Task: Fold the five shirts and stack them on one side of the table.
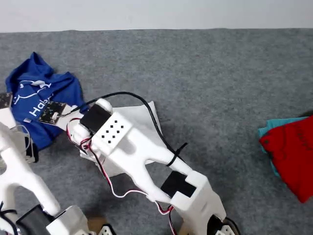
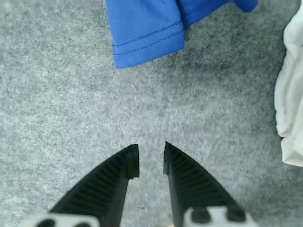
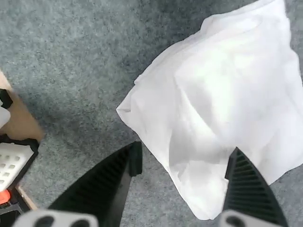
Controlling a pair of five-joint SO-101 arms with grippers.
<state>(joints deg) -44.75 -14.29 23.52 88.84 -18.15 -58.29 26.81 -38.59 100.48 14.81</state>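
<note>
Black ribbed jaws of the right gripper (image 3: pixel 185 149) stand wide apart, straddling a corner of the soft white cotton shirt (image 3: pixel 227 85) without pinching it; nothing is held. The left gripper (image 2: pixel 150 147) hangs over the bare grey felt-like table covering (image 2: pixel 57 94), its jaws a narrow slit apart and empty. The hem of the royal-blue printed jersey shirt (image 2: pixel 142 28) lies just beyond its tips.

In the high view the white cotton shirt (image 1: pixel 142 115) lies near the middle of the table, a little toward 8 o'clock. It is mostly under the right arm (image 1: pixel 122 142), and its edges are rumpled and uneven. The royal-blue shirt (image 1: pixel 39 93) sits at 10 o'clock, bunched and unfolded, beside the left arm (image 1: pixel 19 171). Farthest off, at 3 o'clock by the table edge, a bright red fabric shirt (image 1: pixel 293 152) lies on a teal fabric shirt (image 1: pixel 274 126), the two touching and fairly squared.

By my reading that pair and a dark shirt showing there are the started stack, so three shirts look done. The white one seems to be the piece in hand, at best half folded, and the blue one looks untouched. Five shirts can be counted, so less than half the work appears left.
</note>
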